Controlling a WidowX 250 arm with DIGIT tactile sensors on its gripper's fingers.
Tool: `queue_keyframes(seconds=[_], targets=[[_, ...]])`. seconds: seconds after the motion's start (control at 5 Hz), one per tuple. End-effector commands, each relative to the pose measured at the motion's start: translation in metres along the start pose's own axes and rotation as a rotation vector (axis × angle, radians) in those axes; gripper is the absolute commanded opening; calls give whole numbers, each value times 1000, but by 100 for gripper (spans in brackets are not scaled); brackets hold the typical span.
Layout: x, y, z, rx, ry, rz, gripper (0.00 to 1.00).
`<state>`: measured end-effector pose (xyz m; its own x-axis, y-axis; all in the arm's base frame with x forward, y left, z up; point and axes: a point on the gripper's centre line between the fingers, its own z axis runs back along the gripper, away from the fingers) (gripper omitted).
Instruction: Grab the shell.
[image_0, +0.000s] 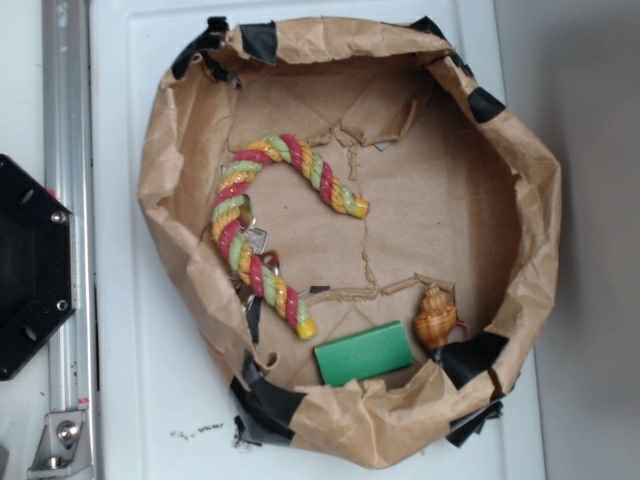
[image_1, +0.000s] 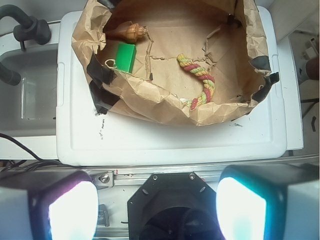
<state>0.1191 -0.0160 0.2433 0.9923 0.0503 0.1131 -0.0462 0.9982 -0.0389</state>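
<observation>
The shell (image_0: 436, 318) is small, glossy, tan-orange with brown bands. It lies inside a brown paper basin (image_0: 530, 190), near its lower right wall and just right of a green block (image_0: 363, 353). In the wrist view the shell (image_1: 131, 32) lies at the upper left of the basin (image_1: 150, 100), above the green block (image_1: 125, 56). My gripper (image_1: 157, 210) shows only in the wrist view. It is open and empty, with its bright pads (image_1: 70, 212) wide apart. It is high above the robot base, far back from the basin and the shell.
A twisted multicoloured rope toy (image_0: 270, 220) lies curved across the basin's left half. The basin, patched with black tape, sits on a white lid (image_1: 175, 140). A black robot base (image_0: 30, 265) and an aluminium rail (image_0: 65, 150) lie at the left. A grey tub (image_1: 30, 90) stands beside the lid.
</observation>
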Motion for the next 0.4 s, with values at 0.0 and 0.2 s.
queue_keyframes(seconds=[0.0, 0.2], targets=[[0, 0, 0, 0, 0, 0, 100], [45, -18, -34, 75, -157, -46, 100]])
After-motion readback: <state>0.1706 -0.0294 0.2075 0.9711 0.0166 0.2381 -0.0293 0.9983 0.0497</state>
